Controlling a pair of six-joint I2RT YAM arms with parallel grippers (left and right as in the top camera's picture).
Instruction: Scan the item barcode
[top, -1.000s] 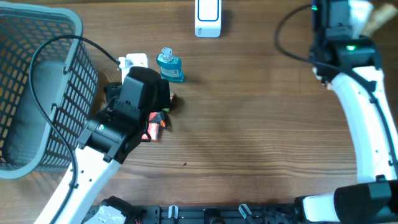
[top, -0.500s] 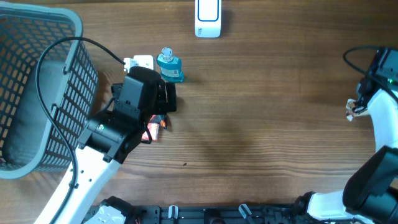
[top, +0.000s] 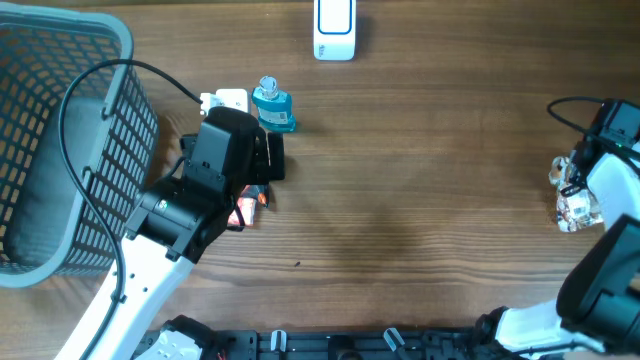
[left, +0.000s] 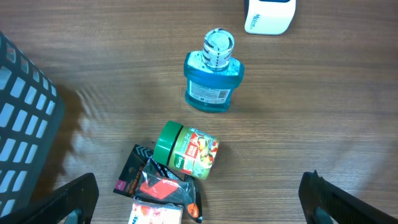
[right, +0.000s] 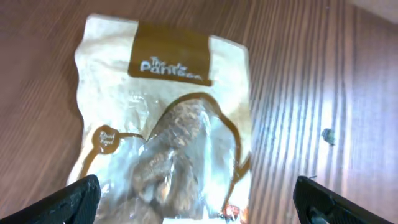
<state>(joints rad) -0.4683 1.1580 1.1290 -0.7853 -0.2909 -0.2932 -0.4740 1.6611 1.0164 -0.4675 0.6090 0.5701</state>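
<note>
The right gripper (right: 198, 200) stands wide open over a white and brown snack bag (right: 165, 124). The bag lies flat at the right side of the wooden table (right: 292, 93), well apart from the white scanner (top: 334, 28). The left gripper (left: 199, 200) is also wide open, holding nothing, above a green-lidded jar (left: 186, 150) and a blue bottle (left: 213, 81) near the grey basket (top: 95, 190).
</note>
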